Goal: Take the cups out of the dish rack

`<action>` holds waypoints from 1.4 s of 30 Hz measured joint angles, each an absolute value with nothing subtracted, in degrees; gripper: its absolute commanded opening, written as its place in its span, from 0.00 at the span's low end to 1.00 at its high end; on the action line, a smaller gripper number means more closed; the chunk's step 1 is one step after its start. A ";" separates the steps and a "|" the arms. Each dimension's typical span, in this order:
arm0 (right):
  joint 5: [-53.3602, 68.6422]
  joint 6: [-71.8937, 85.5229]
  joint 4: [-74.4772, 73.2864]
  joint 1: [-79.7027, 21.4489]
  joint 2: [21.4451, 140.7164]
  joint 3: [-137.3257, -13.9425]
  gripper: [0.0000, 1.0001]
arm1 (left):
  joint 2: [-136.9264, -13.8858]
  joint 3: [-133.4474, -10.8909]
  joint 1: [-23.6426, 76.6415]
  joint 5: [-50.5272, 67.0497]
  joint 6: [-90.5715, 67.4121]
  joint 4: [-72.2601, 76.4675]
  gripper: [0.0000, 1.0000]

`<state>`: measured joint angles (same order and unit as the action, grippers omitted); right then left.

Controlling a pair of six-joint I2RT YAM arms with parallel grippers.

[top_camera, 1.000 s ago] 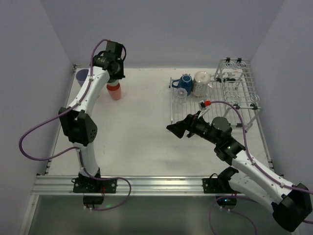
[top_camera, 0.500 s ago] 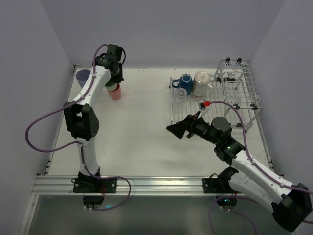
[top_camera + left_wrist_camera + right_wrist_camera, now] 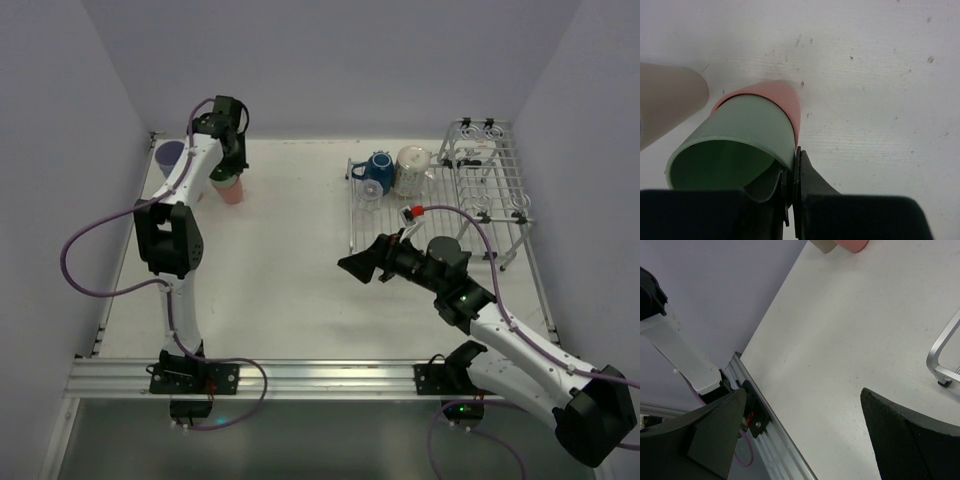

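Observation:
My left gripper [image 3: 224, 170] is shut on the rim of a green cup [image 3: 740, 140], one finger inside it and one outside. The green cup's base sits in a salmon-pink cup [image 3: 789, 97] standing on the table at the far left [image 3: 233, 193]. A beige cup [image 3: 665, 100] lies close beside them. The wire dish rack [image 3: 490, 200] stands at the far right, holding a dark-blue mug [image 3: 378, 168], a white speckled mug [image 3: 411, 170] and a clear glass [image 3: 368, 196]. My right gripper [image 3: 358, 266] is open and empty above the table, just left of the rack.
A lavender cup [image 3: 168, 155] stands in the far left corner. The right wrist view shows the rack's foot [image 3: 941, 367], the table's near rail [image 3: 770, 425], and the pink cup [image 3: 854, 244] far off.
My left gripper has moved down with the green cup, onto the pink cup. The right arm has barely moved.

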<state>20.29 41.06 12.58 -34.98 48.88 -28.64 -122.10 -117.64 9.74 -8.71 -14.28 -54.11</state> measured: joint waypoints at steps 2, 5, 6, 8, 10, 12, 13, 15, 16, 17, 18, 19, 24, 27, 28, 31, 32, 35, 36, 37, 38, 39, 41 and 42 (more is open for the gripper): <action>20.29 40.99 12.60 -34.98 49.15 -28.64 0.99 | -122.69 -117.71 9.30 -7.64 -14.28 -53.58 0.00; 20.29 40.86 12.67 -34.98 49.58 -28.64 0.99 | -123.22 -117.97 8.75 -6.24 -14.26 -52.84 0.00; 20.29 40.84 12.67 -34.98 49.74 -28.64 0.99 | -123.35 -118.13 8.64 -5.89 -14.26 -52.62 0.01; 20.27 40.82 12.73 -34.98 50.04 -28.64 0.99 | -123.74 -118.69 8.49 -5.37 -14.24 -52.29 0.08; 20.27 40.80 12.73 -34.98 50.33 -28.64 0.99 | -124.11 -119.11 8.34 -5.02 -14.06 -51.81 0.17; 20.27 40.73 12.71 -34.98 50.39 -28.64 0.99 | -124.44 -119.55 8.23 -4.89 -13.87 -51.70 0.27; 20.27 40.62 12.71 -34.98 50.39 -28.64 0.99 | -124.64 -119.79 8.16 -4.86 -13.82 -51.64 0.29; 20.27 40.42 12.67 -34.98 50.39 -28.67 0.99 | -125.05 -120.22 7.99 -4.73 -13.80 -51.55 0.36; 20.25 40.34 12.64 -34.98 50.39 -28.69 0.99 | -125.36 -120.66 7.86 -4.69 -13.76 -51.55 0.38; 20.25 40.25 12.62 -34.98 50.39 -28.71 0.99 | -125.62 -121.03 7.75 -4.64 -13.74 -51.46 0.40; 20.25 40.14 12.56 -34.98 50.39 -28.77 0.99 | -125.84 -121.43 7.62 -4.62 -13.72 -51.51 0.43; 20.25 40.03 12.47 -34.98 50.39 -28.84 0.99 | -126.02 -121.71 7.51 -4.62 -13.67 -51.51 0.45; 20.18 39.57 11.60 -34.98 50.39 -29.58 0.99 | -126.74 -123.72 7.16 -4.47 -13.67 -51.48 0.53; 20.10 39.38 11.16 -34.98 50.50 -30.11 0.99 | -126.78 -124.77 7.14 -4.43 -13.67 -51.48 0.61; 20.10 39.35 11.05 -34.98 50.63 -30.33 0.99 | -126.78 -125.16 7.14 -4.40 -13.65 -51.48 0.63; 20.05 39.16 10.46 -34.98 50.85 -31.03 0.99 | -126.76 -125.58 7.14 -4.12 -13.72 -51.22 0.74; 20.03 39.03 10.24 -34.98 50.89 -31.31 0.99 | -126.74 -125.58 7.14 -3.92 -13.72 -51.09 0.77; 19.94 38.63 9.54 -34.98 50.94 -32.49 0.99 | -125.97 -125.40 7.14 -2.72 -13.93 -50.13 0.89; 19.79 38.46 9.10 -34.98 50.94 -33.10 0.99 | -125.05 -124.70 7.14 -2.07 -14.13 -49.23 0.90; 19.44 38.28 8.51 -34.98 50.94 -33.85 0.99 | -123.70 -123.83 7.14 -1.37 -14.39 -48.36 0.91; 19.05 37.95 7.97 -34.98 50.94 -34.63 0.99 | -121.84 -122.85 7.16 -0.51 -14.59 -47.42 0.93; 18.85 37.63 7.42 -34.98 50.94 -35.51 0.99 | -119.55 -121.56 7.22 0.47 -14.96 -46.19 0.93; 18.20 36.77 6.22 -34.98 50.94 -37.28 0.99 | -113.75 -118.80 7.51 2.63 -15.66 -42.87 0.94; 17.45 36.18 5.23 -34.98 50.94 -38.54 0.99 | -110.00 -116.60 7.86 3.70 -15.90 -40.53 0.94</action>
<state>17.45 36.18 5.23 -34.98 50.94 -38.54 -110.00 -116.60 7.86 3.70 -15.90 -40.53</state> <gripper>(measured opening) 0.990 0.930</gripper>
